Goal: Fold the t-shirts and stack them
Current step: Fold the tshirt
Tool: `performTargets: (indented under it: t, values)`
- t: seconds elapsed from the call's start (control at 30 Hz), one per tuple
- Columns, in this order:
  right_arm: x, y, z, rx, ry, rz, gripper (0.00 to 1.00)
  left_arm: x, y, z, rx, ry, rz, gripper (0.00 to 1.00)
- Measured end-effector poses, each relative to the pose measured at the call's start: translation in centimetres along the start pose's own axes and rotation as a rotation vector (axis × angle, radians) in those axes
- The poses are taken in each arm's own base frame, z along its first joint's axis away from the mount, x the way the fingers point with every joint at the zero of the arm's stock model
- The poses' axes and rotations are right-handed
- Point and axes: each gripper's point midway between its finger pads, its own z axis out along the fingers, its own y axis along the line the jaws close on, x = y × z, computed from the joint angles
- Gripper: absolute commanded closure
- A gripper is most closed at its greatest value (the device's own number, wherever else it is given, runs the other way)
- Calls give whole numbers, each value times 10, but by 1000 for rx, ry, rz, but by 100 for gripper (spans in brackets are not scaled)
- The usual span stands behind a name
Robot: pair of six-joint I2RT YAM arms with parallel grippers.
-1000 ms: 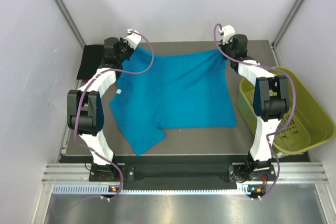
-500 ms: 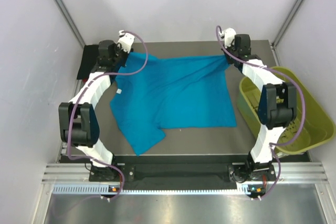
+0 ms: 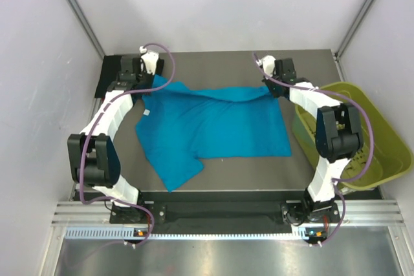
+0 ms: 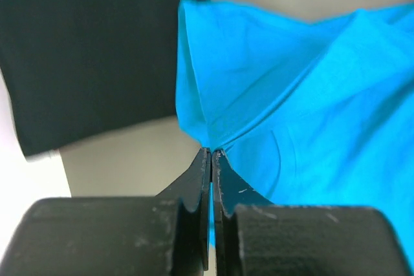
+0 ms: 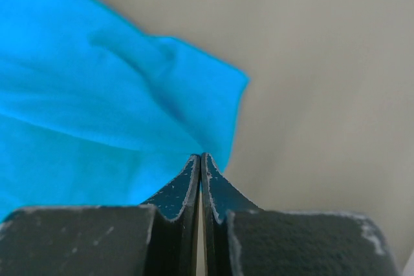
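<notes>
No text, brand, number or sign can be read in any view. The only label is a small white tag (image 3: pixel 146 112) on the teal-blue t-shirt (image 3: pixel 220 121), near the desk's (image 3: pixel 213 63) left edge, too small to read.

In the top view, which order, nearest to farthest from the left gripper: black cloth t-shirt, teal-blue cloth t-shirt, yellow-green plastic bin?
1. Teal-blue cloth t-shirt, pinched in the left gripper.
2. Black cloth t-shirt, far-left corner.
3. Yellow-green plastic bin, right side.

Bright, even, diffuse light, only faint soft shadows, overhead view sharp, wrist views soft-focus, black t-shirt (image 4: pixel 97 50) edges blurred, possibly motion, teal t-shirt (image 5: pixel 97 95) oversaturated.
</notes>
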Motion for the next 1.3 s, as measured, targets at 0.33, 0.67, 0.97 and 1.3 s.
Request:
performTargets:
  t: [0.33, 0.67, 0.97, 1.3]
  values:
    - [12, 16, 1, 9, 47, -63, 100, 68, -14, -8, 24, 230, -110, 100]
    - [36, 12, -1, 49, 130, -95, 100, 101, -19, -12, -1, 334, -155, 100]
    - [52, 28, 0, 20, 169, -113, 95, 136, -30, -11, -4, 432, -211, 95]
    - [54, 43, -4, -27, 189, -87, 62, 139, -26, -13, -71, 445, -329, 47]
